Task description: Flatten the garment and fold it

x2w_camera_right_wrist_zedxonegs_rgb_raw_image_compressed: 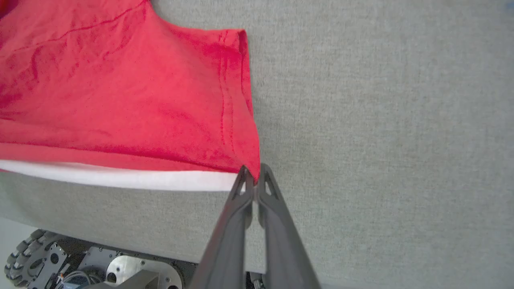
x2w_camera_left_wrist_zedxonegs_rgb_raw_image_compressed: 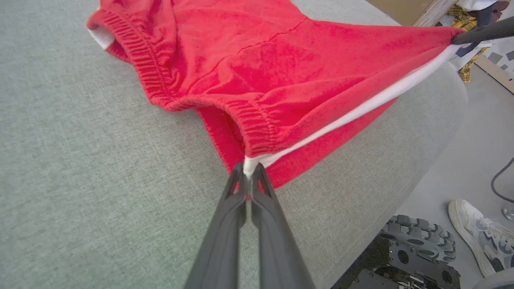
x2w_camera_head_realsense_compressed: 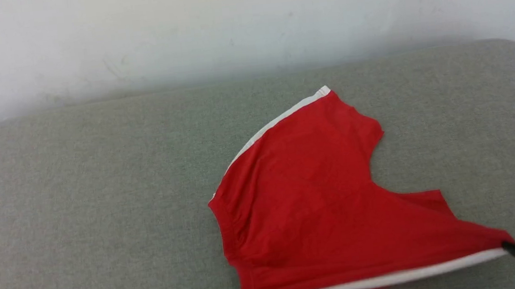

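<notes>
The garment (x2w_camera_head_realsense_compressed: pixel 310 205) is being stretched over the grey cushion (x2w_camera_head_realsense_compressed: pixel 79 204) for flattening, clamped at its waistband by the left end effector (x2w_camera_left_wrist_zedxonegs_rgb_raw_image_compressed: pixel 249 169) and at its hem by the right end effector (x2w_camera_right_wrist_zedxonegs_rgb_raw_image_compressed: pixel 252 171).

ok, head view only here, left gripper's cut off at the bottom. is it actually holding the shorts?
Observer: Yes, left gripper is shut on the white stripe at the waistband end of the shorts.
Operator: right one?
Observer: Right gripper is shut on the hem corner where that stripe ends.
Operator: anything near the base?
Observer: A person's shoe on the floor, beside the robot's wheel.
</notes>
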Motion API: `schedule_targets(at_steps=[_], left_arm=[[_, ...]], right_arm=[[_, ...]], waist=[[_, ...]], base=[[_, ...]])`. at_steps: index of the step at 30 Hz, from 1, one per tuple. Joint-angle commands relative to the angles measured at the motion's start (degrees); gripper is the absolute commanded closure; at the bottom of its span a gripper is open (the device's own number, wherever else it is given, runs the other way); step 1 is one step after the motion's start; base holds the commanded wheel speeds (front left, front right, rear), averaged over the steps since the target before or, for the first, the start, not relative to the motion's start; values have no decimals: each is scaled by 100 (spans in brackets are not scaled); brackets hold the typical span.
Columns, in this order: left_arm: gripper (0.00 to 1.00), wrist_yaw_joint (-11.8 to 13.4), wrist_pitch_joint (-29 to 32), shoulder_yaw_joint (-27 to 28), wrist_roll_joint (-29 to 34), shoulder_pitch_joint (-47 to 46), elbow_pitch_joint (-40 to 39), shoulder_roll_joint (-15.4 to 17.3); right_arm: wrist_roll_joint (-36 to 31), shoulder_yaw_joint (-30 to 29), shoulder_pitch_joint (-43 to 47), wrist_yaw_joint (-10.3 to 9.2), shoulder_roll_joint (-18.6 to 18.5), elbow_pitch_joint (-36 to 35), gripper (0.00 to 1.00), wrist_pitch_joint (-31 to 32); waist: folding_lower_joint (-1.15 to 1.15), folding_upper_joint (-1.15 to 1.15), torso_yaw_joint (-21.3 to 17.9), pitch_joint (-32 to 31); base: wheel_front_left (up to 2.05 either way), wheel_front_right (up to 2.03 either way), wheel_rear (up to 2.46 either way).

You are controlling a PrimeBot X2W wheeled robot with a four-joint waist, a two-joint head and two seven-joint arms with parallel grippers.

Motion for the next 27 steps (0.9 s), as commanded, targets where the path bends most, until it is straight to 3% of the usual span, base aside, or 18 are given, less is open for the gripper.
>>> schedule_targets(at_steps=[1, 12, 18, 27], left_arm=[[100, -14, -55, 25, 62, -139, 1, 3], [100, -40, -266, 323, 357, -1194, -369, -148], [100, -140, -228, 383, 443, -1818, -308, -319], [100, -306, -292, 384, 576, -2712, 299, -705]], right_arm=[[-47, -72, -61, -13, 29, -50, 100, -17], [-80, -340, -1413, -13, 375, -288, 100, -206], [-293, -166, -2530, -13, 416, 241, 100, -173], [-852, 446, -4318, -13, 427, 1590, 100, -239]], waist=[[0, 0, 81, 96], [0, 0, 499, 718], [0, 0, 782, 1206], [0, 0, 1169, 2013]], base=[[0, 0, 0], [0, 0, 0], [0, 0, 0], [0, 0, 0]])
